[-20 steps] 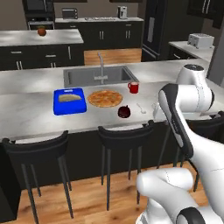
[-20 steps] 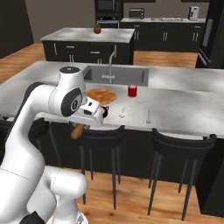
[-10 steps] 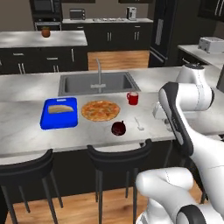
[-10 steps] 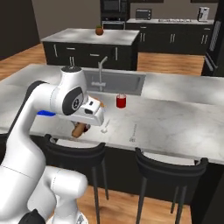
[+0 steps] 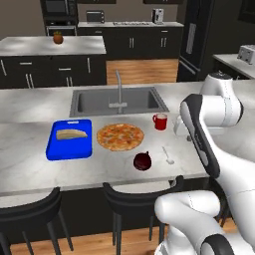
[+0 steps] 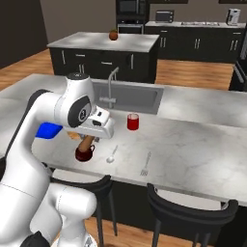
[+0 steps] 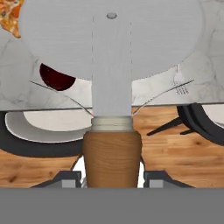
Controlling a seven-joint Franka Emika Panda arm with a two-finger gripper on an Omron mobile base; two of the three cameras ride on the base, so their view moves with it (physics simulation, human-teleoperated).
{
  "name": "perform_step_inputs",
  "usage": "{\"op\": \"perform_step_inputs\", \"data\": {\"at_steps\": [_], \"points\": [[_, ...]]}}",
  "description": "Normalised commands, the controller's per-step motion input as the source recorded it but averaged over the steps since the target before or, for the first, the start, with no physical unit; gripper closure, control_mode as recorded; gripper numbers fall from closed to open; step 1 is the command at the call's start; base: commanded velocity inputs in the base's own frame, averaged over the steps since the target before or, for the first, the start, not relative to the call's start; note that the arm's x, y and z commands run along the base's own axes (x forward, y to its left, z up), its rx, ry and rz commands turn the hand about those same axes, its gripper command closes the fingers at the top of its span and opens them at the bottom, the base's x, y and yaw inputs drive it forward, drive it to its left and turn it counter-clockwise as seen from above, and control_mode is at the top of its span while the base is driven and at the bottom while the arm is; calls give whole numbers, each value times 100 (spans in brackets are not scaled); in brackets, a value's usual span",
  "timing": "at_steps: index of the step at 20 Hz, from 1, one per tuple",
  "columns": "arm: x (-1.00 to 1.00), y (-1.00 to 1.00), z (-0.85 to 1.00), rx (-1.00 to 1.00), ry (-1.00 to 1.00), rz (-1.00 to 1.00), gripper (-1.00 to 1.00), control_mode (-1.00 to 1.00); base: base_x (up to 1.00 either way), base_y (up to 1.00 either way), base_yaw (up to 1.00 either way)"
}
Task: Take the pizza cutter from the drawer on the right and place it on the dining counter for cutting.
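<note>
Gripper (image 7: 112,181) is clamped on one pizza cutter (image 7: 112,65) by its wooden handle, held above the dining counter (image 6: 193,144); you see one pizza (image 5: 120,137), one red mug (image 5: 160,121).

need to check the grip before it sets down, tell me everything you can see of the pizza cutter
The pizza cutter is a small tool with a round, flat, silver-grey wheel, a grey arm running down its face from a centre rivet, a pale collar, and a short brown wooden handle. In the hand view the gripper is closed on the handle from both sides, the wheel pointing away from the hand. It is held in the air above the front edge of the dining counter, touching nothing else. In the right base view its handle slants below the hand.
</note>
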Motion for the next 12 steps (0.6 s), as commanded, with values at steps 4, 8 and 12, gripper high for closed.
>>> {"op": "perform_step_inputs", "data": {"at_steps": [4, 8, 12], "points": [[0, 0, 0, 0, 0, 0, 100, 100, 51, -4, 5], [0, 0, 0, 0, 0, 0, 100, 100, 49, -1, 5], [19, 0, 0, 1, 0, 0, 100, -100, 42, -2, 3]]}}
